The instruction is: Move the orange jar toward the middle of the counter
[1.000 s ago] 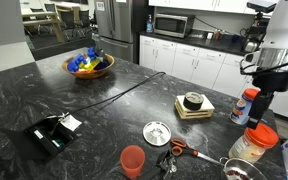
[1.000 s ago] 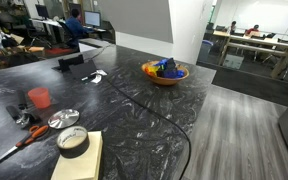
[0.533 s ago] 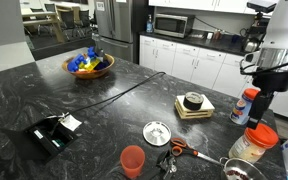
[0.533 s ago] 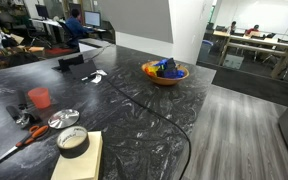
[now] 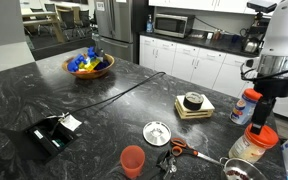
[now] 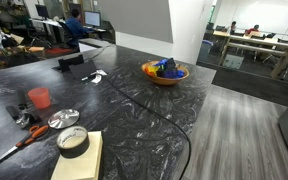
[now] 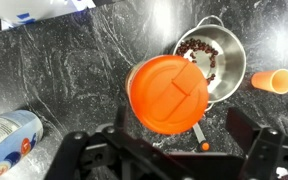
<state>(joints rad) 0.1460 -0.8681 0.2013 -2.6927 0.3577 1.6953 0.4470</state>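
Observation:
The orange jar [image 5: 254, 143], clear with a wide orange lid, stands at the near right end of the black marbled counter [image 5: 104, 110]. My gripper [image 5: 261, 115] hangs straight above it, just over the lid. In the wrist view the orange lid [image 7: 169, 92] fills the middle. My gripper [image 7: 181, 125] is open, with one dark finger on each side below the lid, and holds nothing. The jar and gripper are out of view in the exterior view that looks along the counter [image 6: 134, 110].
Beside the jar are a metal bowl of dark beans [image 7: 216, 55] and a canister with a red lid [image 5: 246, 105]. Mid-counter are an orange-red cup [image 5: 132, 160], scissors [image 5: 179, 150], a round metal disc [image 5: 157, 132], tape on a wooden block [image 5: 193, 102], and a cable; at the far end is a bowl [image 5: 89, 65] of blue and yellow things.
My gripper has come down toward the orange jar's lid. The jar and the other things have not moved.

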